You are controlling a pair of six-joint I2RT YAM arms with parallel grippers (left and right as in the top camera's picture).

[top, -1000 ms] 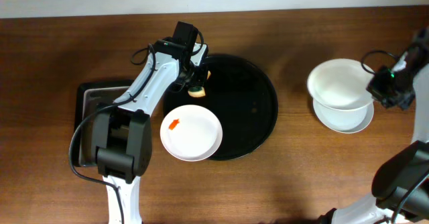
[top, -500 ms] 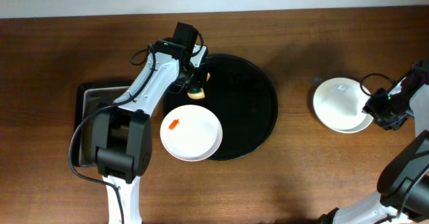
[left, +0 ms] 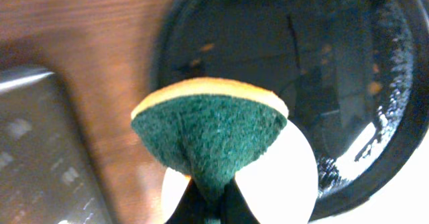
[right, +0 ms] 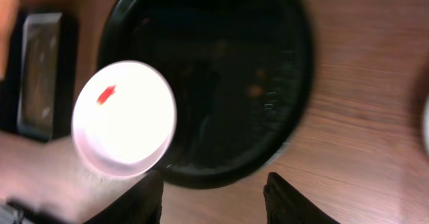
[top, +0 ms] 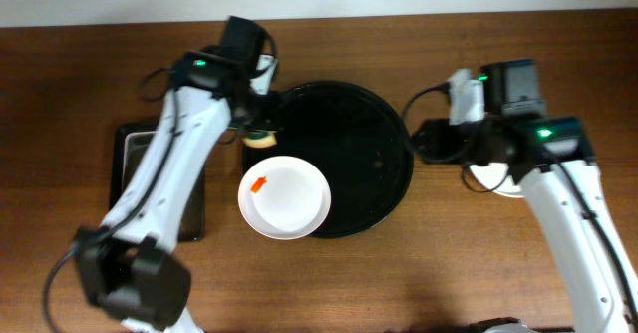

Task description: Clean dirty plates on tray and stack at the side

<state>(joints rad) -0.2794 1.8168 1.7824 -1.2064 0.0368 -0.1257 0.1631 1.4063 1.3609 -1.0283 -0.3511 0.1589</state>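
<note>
Left end effector (left: 213, 204) clamps green-faced sponge (left: 209, 127) above tray (top: 369, 124) left rim. Right end effector (right: 214, 198) part open, nothing between fingers. Smeared plate (top: 284, 197) overlaps tray's front-left rim.

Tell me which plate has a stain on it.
The white plate lying over the round black tray's lower-left rim: it carries an orange-red smear. The plate at the right, mostly hidden under the right arm, shows none.
</note>
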